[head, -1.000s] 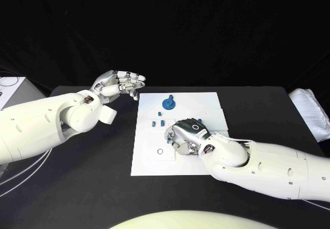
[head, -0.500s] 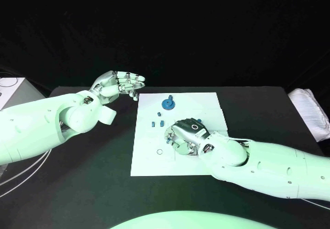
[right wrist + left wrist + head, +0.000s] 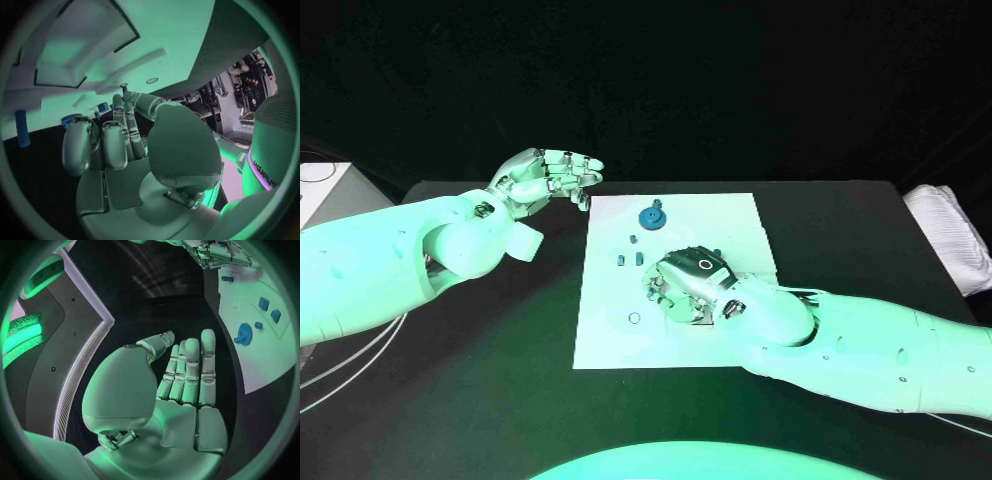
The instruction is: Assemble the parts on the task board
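The right hand (image 3: 687, 285) hovers above the white rectangular task board (image 3: 733, 215); whether it grips a part I cannot tell. It seems to be picking or seating one. The left hand (image 3: 548, 176), fingers curled and empty, hovers beside the board. Small blue parts (image 3: 627, 258) and a round blue gear (image 3: 655, 215) lie just beyond on the black worktop's (image 3: 488, 350) board.

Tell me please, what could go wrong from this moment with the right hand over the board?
1. The right hand is low over the task board and hides what lies beneath it, so its fingers may push a part unseen.
2. Two small blue parts sit just beside that hand; a sideways motion could knock them.
3. The left hand hovers off the board's far corner, not steadying it, so the board could slide.
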Motion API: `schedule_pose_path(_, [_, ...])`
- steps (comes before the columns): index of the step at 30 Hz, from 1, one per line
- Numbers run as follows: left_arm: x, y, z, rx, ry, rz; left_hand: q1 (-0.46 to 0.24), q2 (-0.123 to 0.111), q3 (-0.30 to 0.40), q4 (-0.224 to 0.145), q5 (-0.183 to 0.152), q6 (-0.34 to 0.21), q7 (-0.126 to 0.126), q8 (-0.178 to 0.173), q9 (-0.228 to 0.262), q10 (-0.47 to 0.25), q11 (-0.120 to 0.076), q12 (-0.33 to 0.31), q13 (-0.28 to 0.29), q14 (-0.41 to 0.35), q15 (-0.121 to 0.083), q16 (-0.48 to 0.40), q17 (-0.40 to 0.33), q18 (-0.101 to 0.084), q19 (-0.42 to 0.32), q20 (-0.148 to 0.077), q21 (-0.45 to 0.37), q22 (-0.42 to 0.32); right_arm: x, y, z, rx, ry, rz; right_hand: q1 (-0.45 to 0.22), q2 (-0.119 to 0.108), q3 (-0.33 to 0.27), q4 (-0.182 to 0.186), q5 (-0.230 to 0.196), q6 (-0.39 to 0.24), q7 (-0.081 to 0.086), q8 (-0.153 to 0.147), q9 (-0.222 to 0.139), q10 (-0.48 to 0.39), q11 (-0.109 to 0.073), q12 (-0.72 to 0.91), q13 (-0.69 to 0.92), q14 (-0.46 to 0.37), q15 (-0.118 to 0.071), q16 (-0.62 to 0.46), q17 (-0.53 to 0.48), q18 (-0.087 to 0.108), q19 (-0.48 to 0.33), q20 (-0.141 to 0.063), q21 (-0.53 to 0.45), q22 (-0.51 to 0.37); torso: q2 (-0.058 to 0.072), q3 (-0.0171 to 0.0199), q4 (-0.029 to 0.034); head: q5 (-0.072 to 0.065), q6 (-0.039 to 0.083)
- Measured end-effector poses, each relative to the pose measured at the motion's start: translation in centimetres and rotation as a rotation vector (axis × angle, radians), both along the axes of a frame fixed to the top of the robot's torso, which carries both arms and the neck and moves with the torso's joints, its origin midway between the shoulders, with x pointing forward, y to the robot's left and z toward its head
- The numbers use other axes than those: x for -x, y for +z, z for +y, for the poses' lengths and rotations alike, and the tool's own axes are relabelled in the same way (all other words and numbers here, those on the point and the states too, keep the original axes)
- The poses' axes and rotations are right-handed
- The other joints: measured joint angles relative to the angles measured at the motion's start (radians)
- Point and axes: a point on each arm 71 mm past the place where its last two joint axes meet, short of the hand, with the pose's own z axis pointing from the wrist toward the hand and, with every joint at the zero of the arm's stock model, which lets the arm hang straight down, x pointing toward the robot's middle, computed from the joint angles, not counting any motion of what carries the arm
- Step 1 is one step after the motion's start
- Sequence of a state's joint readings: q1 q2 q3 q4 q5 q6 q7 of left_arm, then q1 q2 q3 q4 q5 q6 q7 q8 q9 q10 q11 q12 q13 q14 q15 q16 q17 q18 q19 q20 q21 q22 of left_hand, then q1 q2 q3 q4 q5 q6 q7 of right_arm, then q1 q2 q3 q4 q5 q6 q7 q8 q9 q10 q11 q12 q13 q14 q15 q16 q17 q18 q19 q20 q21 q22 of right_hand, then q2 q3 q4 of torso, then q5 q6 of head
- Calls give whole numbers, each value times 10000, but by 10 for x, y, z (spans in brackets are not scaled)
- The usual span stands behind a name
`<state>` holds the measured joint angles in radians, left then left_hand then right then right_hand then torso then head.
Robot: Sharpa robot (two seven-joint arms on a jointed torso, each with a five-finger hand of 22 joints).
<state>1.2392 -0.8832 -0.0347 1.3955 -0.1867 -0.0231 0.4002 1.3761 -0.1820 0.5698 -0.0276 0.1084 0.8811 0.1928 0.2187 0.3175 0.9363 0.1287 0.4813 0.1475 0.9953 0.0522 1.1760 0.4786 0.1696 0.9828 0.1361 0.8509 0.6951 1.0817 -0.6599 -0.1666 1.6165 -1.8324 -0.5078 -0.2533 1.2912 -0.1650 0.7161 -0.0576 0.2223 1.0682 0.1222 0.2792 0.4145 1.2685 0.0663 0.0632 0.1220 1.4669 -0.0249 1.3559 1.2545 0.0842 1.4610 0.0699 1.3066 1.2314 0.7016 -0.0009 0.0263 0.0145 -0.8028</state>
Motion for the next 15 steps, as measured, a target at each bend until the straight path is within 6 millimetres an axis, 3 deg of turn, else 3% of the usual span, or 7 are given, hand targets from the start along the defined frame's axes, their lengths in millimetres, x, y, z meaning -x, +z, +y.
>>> schedule_pose_path(15, [0,0,0,-14,-3,27,0,0,0,0,0,0,0,0,0,0,0,0,0,0,0,0,-1,1,0,0,0,1,2,-1,-7,-52,-96,-60,-13,-14,32,-31,-22,-11,13,-19,-12,1,0,-19,-9,0,0,0,-14,0,0,0,0,0,0,11,-7,30,-5])
